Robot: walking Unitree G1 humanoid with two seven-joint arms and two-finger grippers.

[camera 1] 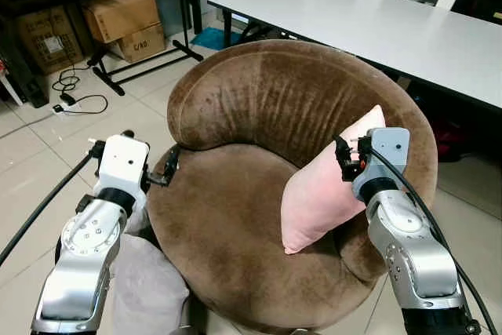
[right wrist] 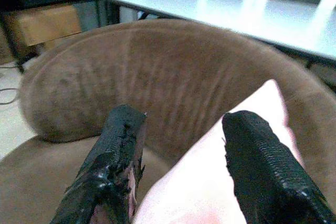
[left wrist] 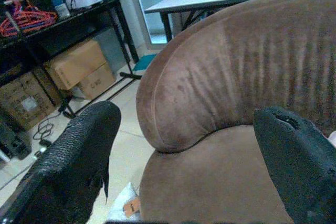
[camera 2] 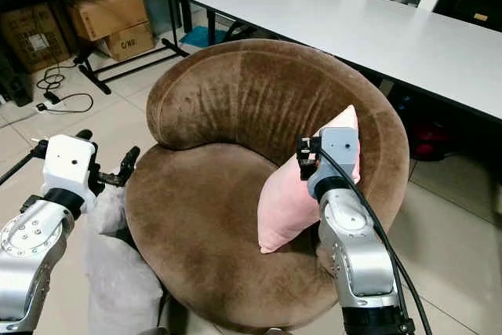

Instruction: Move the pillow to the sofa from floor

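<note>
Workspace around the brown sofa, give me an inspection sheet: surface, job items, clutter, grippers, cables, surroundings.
Surface: round brown sofa, seat mostly bare.
Job's things: pink pillow on the seat, leaning against the backrest on the robot's right.
Clutter: grey cushion on the floor by the sofa's left edge.
Grippers: right gripper open, over the pillow's top; left gripper open, at the sofa's left edge.
Cables: black cord on the tiles.
Surroundings: white table, cardboard boxes.
</note>
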